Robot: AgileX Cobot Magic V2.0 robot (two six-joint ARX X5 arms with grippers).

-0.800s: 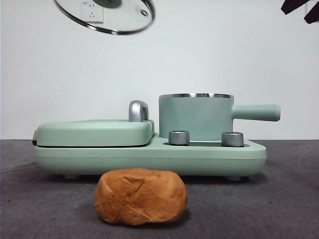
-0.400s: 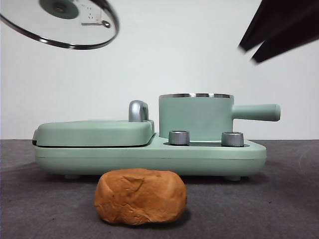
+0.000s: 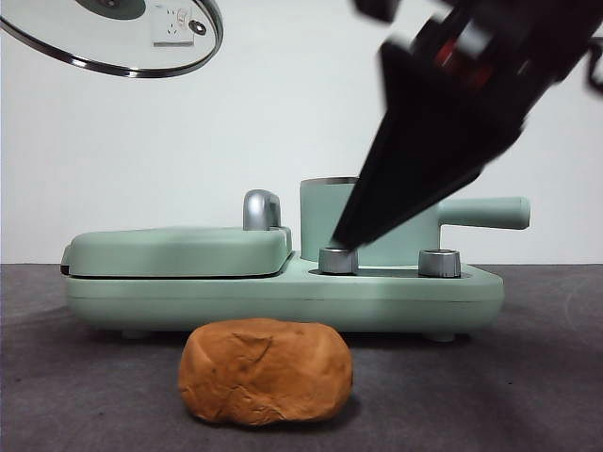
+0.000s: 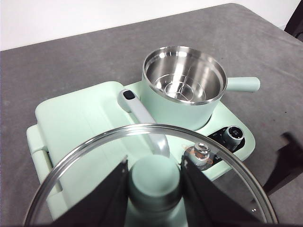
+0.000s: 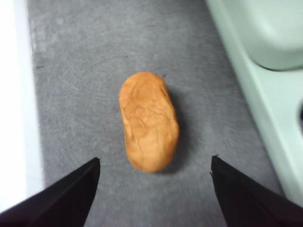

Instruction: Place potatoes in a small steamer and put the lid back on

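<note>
Left gripper [image 4: 154,189] clamped on the knob of the glass lid [image 3: 113,38], held high above the griddle side, while the right gripper [image 5: 154,165], jaws wide apart and empty, hangs over the potato [image 5: 148,120] lying on the grey table [image 3: 528,377] just in front of the steamer [image 4: 182,87], which stands open on its base

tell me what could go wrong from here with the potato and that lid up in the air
The potato looks narrower than the steamer mouth, but it may catch on the steel rim rather than drop in.

The open right claw is descending close to the appliance's knobs and could clip them.

The left claw holds the glass lid by its knob alone; a slip would drop it onto the griddle.
</note>
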